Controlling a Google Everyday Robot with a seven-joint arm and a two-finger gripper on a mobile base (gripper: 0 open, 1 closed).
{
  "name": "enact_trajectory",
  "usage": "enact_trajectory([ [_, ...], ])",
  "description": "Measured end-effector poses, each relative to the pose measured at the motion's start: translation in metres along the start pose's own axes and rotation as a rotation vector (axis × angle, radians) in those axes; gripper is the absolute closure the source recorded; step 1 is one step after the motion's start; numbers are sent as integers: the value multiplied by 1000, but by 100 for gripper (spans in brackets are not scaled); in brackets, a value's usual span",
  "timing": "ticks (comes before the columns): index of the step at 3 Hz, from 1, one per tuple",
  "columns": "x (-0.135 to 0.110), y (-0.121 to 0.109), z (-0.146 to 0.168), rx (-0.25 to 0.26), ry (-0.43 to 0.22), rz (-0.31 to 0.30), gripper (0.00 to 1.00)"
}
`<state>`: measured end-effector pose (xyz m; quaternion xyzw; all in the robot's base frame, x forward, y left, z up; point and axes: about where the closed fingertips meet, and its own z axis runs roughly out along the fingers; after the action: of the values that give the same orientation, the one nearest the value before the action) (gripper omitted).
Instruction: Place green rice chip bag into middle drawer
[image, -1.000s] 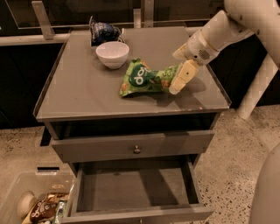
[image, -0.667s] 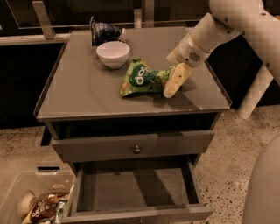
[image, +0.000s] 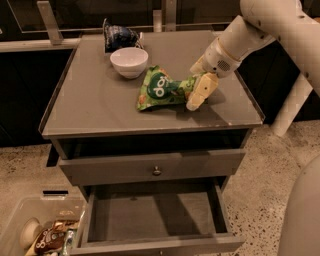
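The green rice chip bag (image: 161, 91) lies on the grey cabinet top (image: 90, 105), just right of centre and in front of the white bowl (image: 129, 61). My gripper (image: 199, 93) hangs from the white arm coming in from the upper right. It is down at the bag's right end and touches it. The middle drawer (image: 150, 217) is pulled open low at the front, and its flat grey floor is bare.
A dark blue snack bag (image: 117, 36) lies behind the bowl at the back of the top. A closed grey drawer with a round knob (image: 156, 170) sits above the open one. A clear bin (image: 42, 232) with brown packets stands on the floor at the lower left.
My gripper has moved a little left and down onto the bag's right end. The bag, the bowl and the drawers have stayed where they were.
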<state>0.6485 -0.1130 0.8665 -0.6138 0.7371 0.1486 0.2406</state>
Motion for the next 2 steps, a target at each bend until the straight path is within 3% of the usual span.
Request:
enact_trajectory([
  [2,0,0,0,0,0,0,54],
])
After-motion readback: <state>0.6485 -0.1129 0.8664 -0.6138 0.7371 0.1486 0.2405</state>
